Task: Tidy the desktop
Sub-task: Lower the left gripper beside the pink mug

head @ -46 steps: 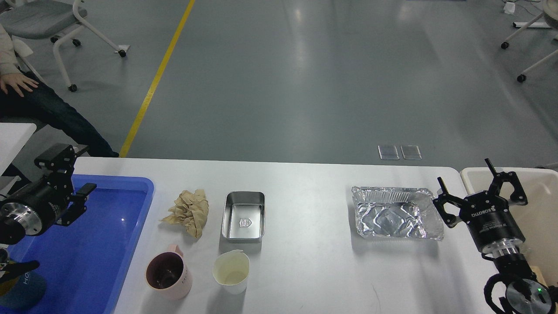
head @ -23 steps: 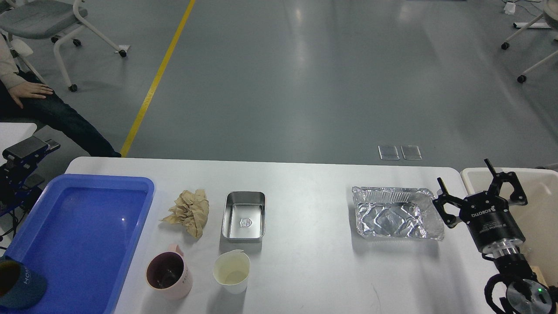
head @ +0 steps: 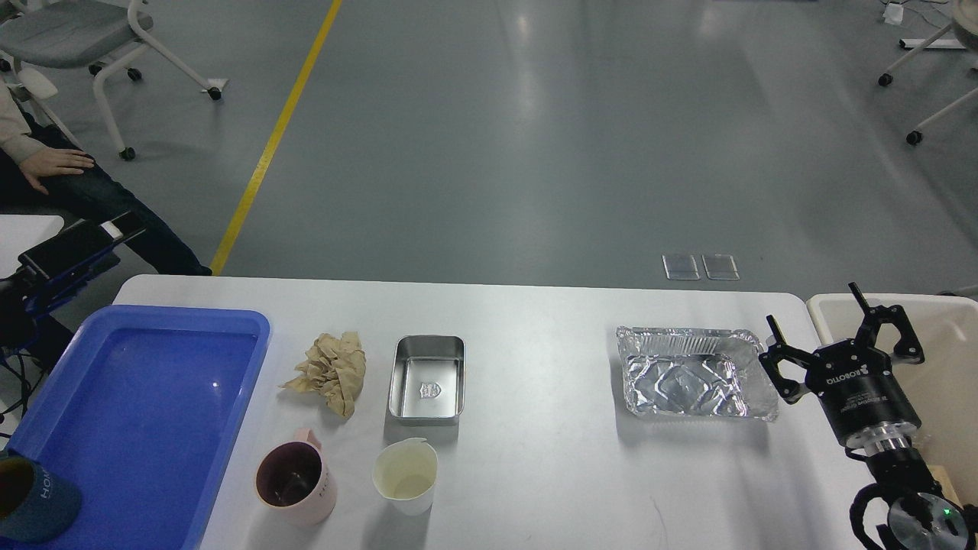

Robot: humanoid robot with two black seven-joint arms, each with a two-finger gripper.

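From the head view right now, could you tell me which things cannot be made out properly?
- Left end effector: cut by the left edge; only its dark fingers show.
- Dark blue cup in the blue tray: cut by the left and bottom edges.
- Cream bin: cut by the right edge, its inside partly hidden by the right end effector.
- Pink mug: its dark inside hides any contents.

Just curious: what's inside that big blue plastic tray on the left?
The blue plastic tray holds only a dark teal cup at its near left corner, partly cut off by the picture's edge. Its contents aren't visible.
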